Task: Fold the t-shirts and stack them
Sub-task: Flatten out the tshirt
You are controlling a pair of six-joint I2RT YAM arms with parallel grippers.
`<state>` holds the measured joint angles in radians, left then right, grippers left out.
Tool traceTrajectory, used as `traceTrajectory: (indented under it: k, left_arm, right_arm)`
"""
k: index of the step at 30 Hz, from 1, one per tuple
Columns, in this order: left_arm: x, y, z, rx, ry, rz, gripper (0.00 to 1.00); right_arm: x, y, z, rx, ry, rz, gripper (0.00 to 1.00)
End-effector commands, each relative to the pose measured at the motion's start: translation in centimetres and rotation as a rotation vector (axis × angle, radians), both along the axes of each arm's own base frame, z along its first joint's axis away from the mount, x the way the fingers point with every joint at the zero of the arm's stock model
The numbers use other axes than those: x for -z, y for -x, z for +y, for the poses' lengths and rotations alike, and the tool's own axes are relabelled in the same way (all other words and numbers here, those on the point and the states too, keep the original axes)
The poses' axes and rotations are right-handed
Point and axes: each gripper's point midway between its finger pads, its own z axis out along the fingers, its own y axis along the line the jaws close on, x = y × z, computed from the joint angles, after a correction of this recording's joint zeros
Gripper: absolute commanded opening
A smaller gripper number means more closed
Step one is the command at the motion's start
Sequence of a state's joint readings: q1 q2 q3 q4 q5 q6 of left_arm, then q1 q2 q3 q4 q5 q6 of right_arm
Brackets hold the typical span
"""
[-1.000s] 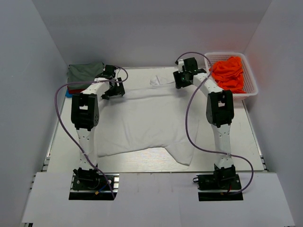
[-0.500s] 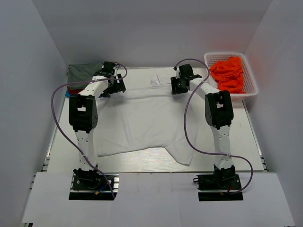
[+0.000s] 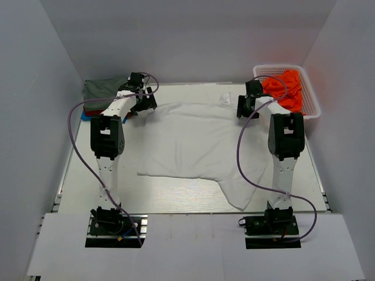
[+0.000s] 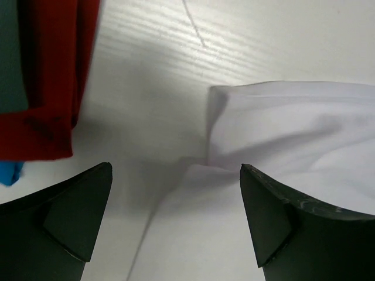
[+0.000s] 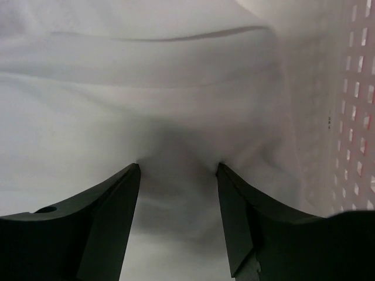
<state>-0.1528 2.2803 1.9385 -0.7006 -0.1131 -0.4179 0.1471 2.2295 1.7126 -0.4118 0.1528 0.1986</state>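
Left wrist view: the left fingers (image 4: 76, 216) are spread wide and released, holding nothing, over bare worktop (image 4: 146, 88) just beside a corner of the white shirt (image 4: 293, 129). The right fingers (image 5: 105, 222) stand apart with the white shirt's cloth between their tips; I cannot tell whether they pinch it. Beyond the white shirt's far left corner, an olive-grey shirt (image 3: 102, 88), a red shirt (image 4: 53, 88) and a blue shirt (image 4: 9, 172) lie stacked. Beside its far right corner, a basket (image 3: 310, 111) holds an orange shirt (image 3: 284, 88).
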Motion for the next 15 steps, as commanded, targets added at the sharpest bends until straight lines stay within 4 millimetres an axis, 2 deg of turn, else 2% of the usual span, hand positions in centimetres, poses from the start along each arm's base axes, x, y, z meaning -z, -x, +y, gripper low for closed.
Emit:
traceTrajectory:
  k: [1,2,3,4,6,8,9,10,12,13,14,15]
  left_arm:
    - [-1.9,-1.7,-1.1,0.036,0.032,-0.05,1.0]
    - [-2.3,-1.9,-1.3,0.043,0.043,-0.06,1.0]
    - [-3.2,-2.1,-1.4,0.043,0.046,-0.078,1.0]
    - [-4.0,-2.3,-2.3,0.064,0.063,-0.101,1.0]
    - [-4.0,-1.5,-3.2,0.097,0.107,-0.093,1.0]
    - [-5.7,-1.2,-4.9,0.127,0.174,-0.133,1.0]
    - [-5.0,-0.3,-5.7,0.148,0.188,-0.115,1.0]
    - [-4.9,0.0,-5.9,0.15,0.205,-0.113,1.0]
    - [-4.3,1.3,-7.5,0.18,0.227,-0.092,1.0]
    - [-4.2,1.8,-7.9,0.194,0.247,-0.08,1.0]
    - [-3.0,3.0,-8.6,0.211,0.253,-0.042,1.0]
    - [-2.9,3.6,-9.2,0.226,0.26,-0.033,1.0]
  right_arm:
    - [-2.5,0.5,2.1,-0.228,0.05,-0.012,0.62]
    - [-2.9,0.3,3.2,-0.259,0.017,-0.032,0.64]
    - [-4.6,0.0,4.0,-0.308,0.034,-0.077,0.66]
    - [-5.4,-0.4,4.5,-0.339,0.049,-0.106,0.66]
    - [-7.3,-1.6,4.8,-0.324,0.065,-0.166,0.68]
    - [-8.0,-2.2,5.2,-0.302,0.06,-0.189,0.68]
    - [-9.0,-3.3,5.2,-0.279,0.059,-0.217,0.68]
    - [-8.4,-3.7,5.4,-0.272,0.058,-0.209,0.68]
    - [-9.2,-4.8,5.4,-0.227,0.049,-0.212,0.68]
    - [-8.3,-4.7,5.6,-0.226,0.043,-0.188,0.68]
    - [-8.3,-4.4,6.4,-0.241,0.022,-0.175,0.68]
    - [-7.5,-3.7,6.4,-0.247,0.015,-0.148,0.7]
